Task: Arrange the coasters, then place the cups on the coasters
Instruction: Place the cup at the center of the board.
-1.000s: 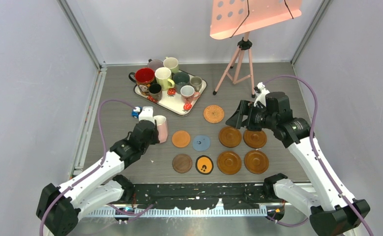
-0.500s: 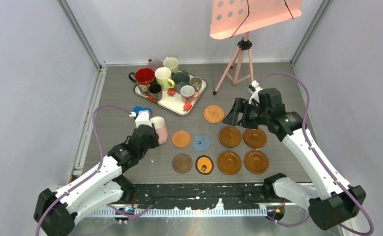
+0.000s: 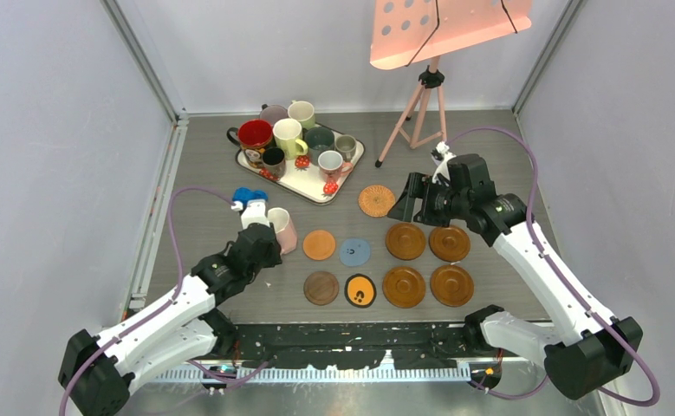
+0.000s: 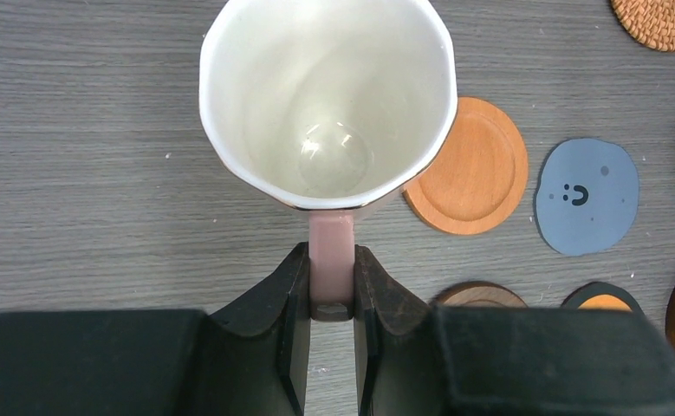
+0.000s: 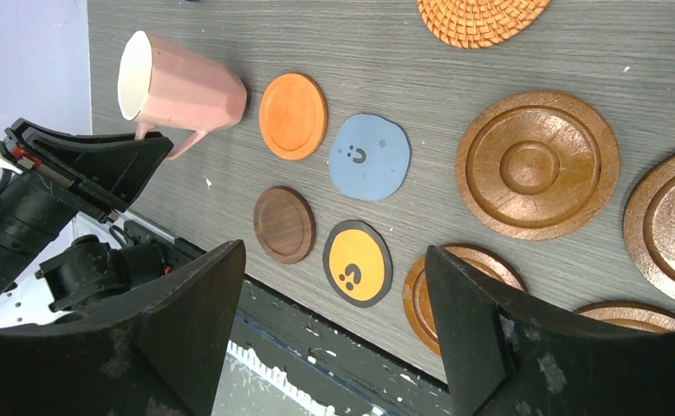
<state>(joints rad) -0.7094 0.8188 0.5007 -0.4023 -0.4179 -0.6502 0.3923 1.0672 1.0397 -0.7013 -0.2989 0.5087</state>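
From above, the left hand (image 3: 269,236) has the pink cup (image 3: 283,230) in the left half of the bench (image 3: 204,173), about midway between the far and near edges. The orange coaster (image 3: 319,244) lies flat just beside the cup, on the side toward the right edge, so the cup needs only a short trip that way. The left hand is much nearer to it than the right hand (image 3: 407,204), which hangs by the woven coaster (image 3: 376,200).

From the left wrist, the hand is pinched tight on the cup's handle (image 4: 330,251), one finger on each side. The handle points back at the hand and the open mouth faces up (I cannot tell if the bottom touches the bench). The orange coaster peeks out past the rim, and the blue coaster (image 4: 587,197) comes next after it.

From the right wrist, the right hand is wide open and holds nothing. Under it lie the brown coasters (image 5: 536,165), flat and bare. The bench looks smooth. The blue coaster is a close neighbour, so I think the cup should come down straight.
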